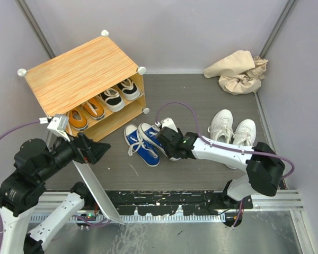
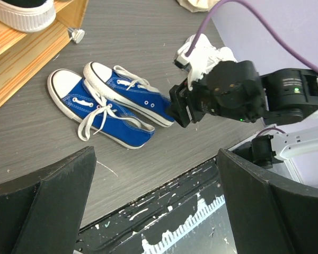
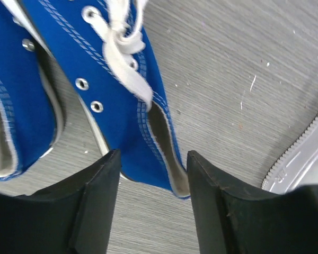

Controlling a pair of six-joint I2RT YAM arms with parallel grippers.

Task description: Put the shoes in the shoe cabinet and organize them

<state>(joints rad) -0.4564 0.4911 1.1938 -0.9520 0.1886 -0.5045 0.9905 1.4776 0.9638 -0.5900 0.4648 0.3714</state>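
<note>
even, soft overhead light, faint shadows, sharp views, near fingers (image 3: 90,211) slightly blurred in wrist pictures

A robot test cell in a lab: plain lilac walls (image 1: 201,32) box in a grey tabletop (image 1: 191,90); two robot arms (image 1: 222,151) are bolted to a scuffed metal rail (image 1: 286,198); purple cables (image 1: 175,103) trail loose.

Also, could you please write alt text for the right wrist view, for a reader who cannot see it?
The right gripper holds its black fingers open either side of the heel of a blue sneaker with white laces. A second blue sneaker lies beside it at left, both on a grey surface.
</note>
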